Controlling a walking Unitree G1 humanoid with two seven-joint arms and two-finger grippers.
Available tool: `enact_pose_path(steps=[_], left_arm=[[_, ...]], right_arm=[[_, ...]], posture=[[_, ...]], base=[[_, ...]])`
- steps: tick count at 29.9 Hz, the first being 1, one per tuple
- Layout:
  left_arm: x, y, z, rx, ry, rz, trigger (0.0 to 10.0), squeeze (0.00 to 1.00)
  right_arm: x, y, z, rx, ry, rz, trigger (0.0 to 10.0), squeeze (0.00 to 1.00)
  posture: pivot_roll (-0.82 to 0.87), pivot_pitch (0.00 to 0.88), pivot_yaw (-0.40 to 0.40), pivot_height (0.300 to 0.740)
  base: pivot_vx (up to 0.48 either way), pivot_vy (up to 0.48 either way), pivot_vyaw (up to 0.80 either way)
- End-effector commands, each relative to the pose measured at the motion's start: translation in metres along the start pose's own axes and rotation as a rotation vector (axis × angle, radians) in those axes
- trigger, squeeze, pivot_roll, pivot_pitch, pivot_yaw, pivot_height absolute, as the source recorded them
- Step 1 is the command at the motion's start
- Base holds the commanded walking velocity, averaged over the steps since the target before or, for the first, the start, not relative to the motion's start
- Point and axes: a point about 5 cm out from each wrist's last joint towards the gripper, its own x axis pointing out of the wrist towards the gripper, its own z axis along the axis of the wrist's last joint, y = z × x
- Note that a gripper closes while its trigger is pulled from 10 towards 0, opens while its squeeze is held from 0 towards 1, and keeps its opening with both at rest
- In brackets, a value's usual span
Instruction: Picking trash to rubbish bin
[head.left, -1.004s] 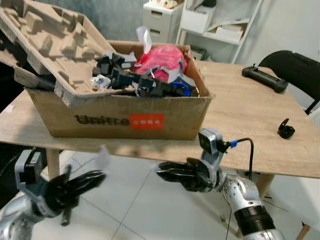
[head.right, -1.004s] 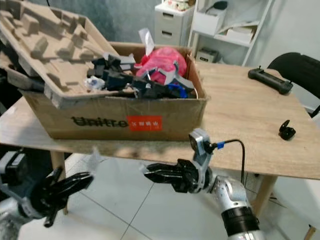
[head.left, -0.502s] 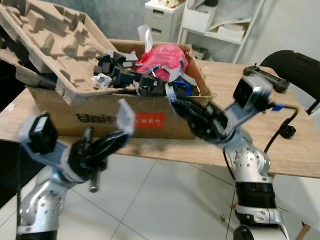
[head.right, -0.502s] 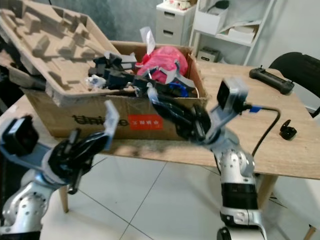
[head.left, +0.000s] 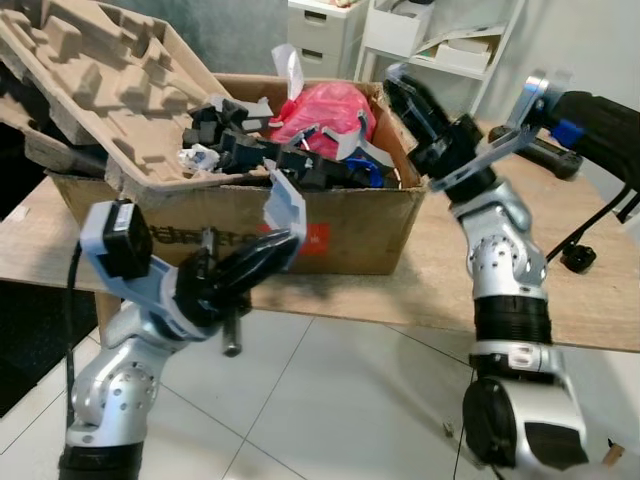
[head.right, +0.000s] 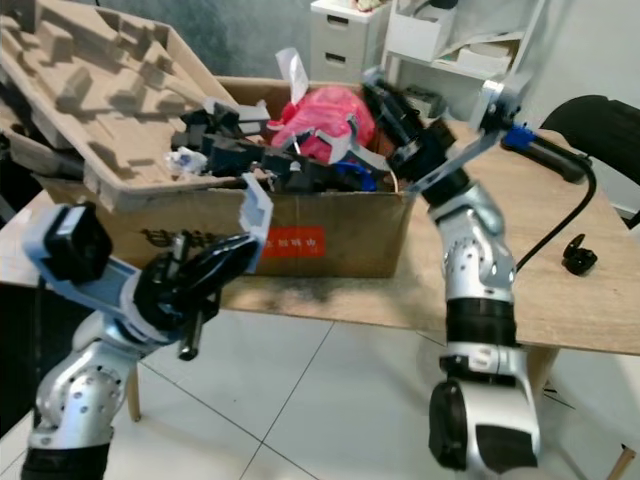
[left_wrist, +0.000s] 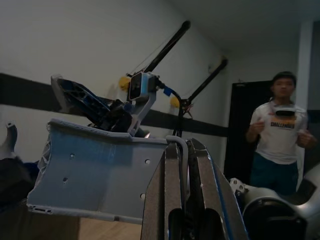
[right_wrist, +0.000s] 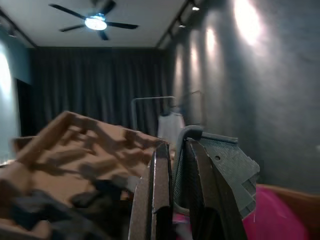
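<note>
A cardboard box (head.left: 345, 225) stands on the wooden table (head.left: 470, 280), full of trash: a red bag (head.left: 325, 105), black parts (head.left: 250, 150) and a moulded pulp tray (head.left: 90, 75) leaning out on its left. My left gripper (head.left: 285, 240) is raised in front of the box, shut on a grey plastic piece (head.left: 285, 205), which is flat and perforated in the left wrist view (left_wrist: 100, 175). My right gripper (head.left: 400, 90) is up over the box's right rear corner, shut on another grey plastic piece (right_wrist: 220, 165).
A small black object (head.left: 578, 258) lies on the table at the right, with a black controller (head.right: 545, 160) behind my right arm. A black chair (head.right: 605, 120) stands at the far right, white drawers (head.left: 320, 25) behind. A person (left_wrist: 277, 140) stands across the room.
Both arms have risen from in front of the table edge. The left gripper is now level with the box front, and the right one has swung up over the box's right corner.
</note>
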Motion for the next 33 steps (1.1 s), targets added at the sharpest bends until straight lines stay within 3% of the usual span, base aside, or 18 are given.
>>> enact_pose_path(steps=[1,11,12,13,14,15,25,29,31,33], left_arm=[[0.009,-0.002,0.002,0.051,-0.001,0.017,10.0,0.00],[0.014,0.006,0.003,0.126,0.010,0.111,10.0,0.00],[0.017,0.004,0.003,0.127,0.007,0.111,10.0,0.00],[0.017,0.003,0.004,0.128,0.005,0.111,10.0,0.00],[0.017,0.003,0.004,0.128,0.005,0.111,10.0,0.00],[0.018,0.002,0.004,0.130,0.005,0.113,10.0,0.00],[0.027,0.003,0.006,0.148,-0.017,0.118,10.0,0.00],[0.029,0.004,0.007,0.153,-0.022,0.120,10.0,0.00],[0.032,0.006,0.008,0.159,-0.024,0.119,10.0,0.00],[0.032,0.006,0.008,0.160,-0.024,0.119,10.0,0.00]], right_arm=[[0.005,-0.009,-0.005,-0.054,0.048,-0.059,10.0,0.00],[0.018,-0.019,-0.029,0.015,0.111,-0.170,10.0,0.00],[0.022,-0.024,-0.031,0.061,0.105,-0.232,10.0,0.73],[0.023,-0.026,-0.031,0.082,0.103,-0.248,10.0,0.93],[0.023,-0.026,-0.031,0.082,0.103,-0.248,10.0,0.93],[0.024,-0.027,-0.031,0.091,0.104,-0.260,10.0,1.00],[0.025,-0.025,-0.044,0.175,0.169,-0.269,10.0,1.00],[0.025,-0.026,-0.039,0.225,0.112,-0.254,10.0,1.00],[0.026,-0.021,-0.029,0.285,0.014,-0.139,10.0,1.00],[0.027,-0.020,-0.027,0.298,-0.012,-0.107,10.0,1.00]], posture=[[0.11,0.098,-0.052,0.740],[0.14,0.103,-0.058,0.740],[0.14,0.105,-0.058,0.740],[0.14,0.106,-0.058,0.740],[0.14,0.106,-0.058,0.740],[0.14,0.106,-0.059,0.740],[0.12,0.109,-0.056,0.740],[0.11,0.107,-0.052,0.740],[0.11,0.107,-0.049,0.740],[0.11,0.107,-0.049,0.740]], base=[[0.000,0.000,0.00],[0.000,0.000,0.00],[0.000,0.000,0.00],[0.000,0.000,0.00],[0.000,0.000,0.00],[0.000,0.000,0.00],[0.000,0.000,0.00],[0.000,0.000,0.00],[0.000,0.000,0.00],[0.000,0.000,0.00]])
